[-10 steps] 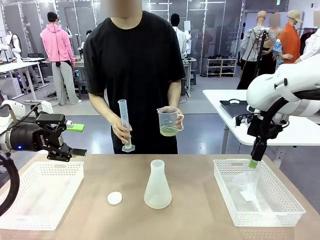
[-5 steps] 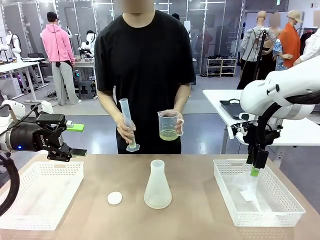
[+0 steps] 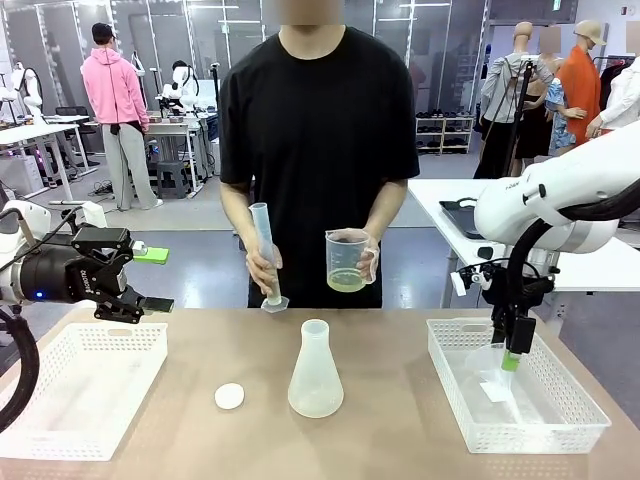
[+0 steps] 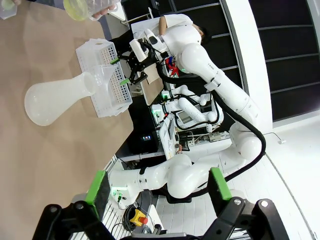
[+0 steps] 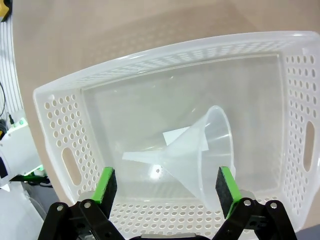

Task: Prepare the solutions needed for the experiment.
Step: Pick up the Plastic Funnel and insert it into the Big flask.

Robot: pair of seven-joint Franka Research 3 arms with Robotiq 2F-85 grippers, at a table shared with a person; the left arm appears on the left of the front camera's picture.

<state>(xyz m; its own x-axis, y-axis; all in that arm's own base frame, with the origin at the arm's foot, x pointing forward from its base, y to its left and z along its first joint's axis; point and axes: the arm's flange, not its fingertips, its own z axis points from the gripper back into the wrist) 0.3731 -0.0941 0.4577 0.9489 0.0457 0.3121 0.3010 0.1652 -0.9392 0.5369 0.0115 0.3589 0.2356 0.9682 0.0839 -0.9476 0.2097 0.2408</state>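
Observation:
The solutions (image 3: 345,281) are a little pale yellow-green liquid in a clear beaker (image 3: 347,258) held in one of the person's hands; the liquid (image 4: 77,9) also appears at the top of the left wrist view. The person's other hand holds a graduated cylinder (image 3: 264,245) just above the table's far edge. A frosted conical flask (image 3: 315,370) (image 4: 57,96) stands mid-table beside a white cap (image 3: 229,396). My right gripper (image 3: 512,360) (image 5: 167,187) hangs open over a clear funnel (image 5: 200,147) lying in the right basket (image 3: 560,420). My left gripper (image 3: 150,280) (image 4: 157,185) is open and holds nothing, above the left basket (image 3: 60,430).
The right basket (image 5: 55,130) has perforated walls close around the funnel. A second table (image 3: 600,260) stands behind on the right. Bare tabletop (image 3: 390,440) lies in front of the flask, between the two baskets. People stand far back.
The person has stepped to the right and lowered the cylinder toward the table. My right gripper has dropped lower into the right basket. The left arm has stayed put.

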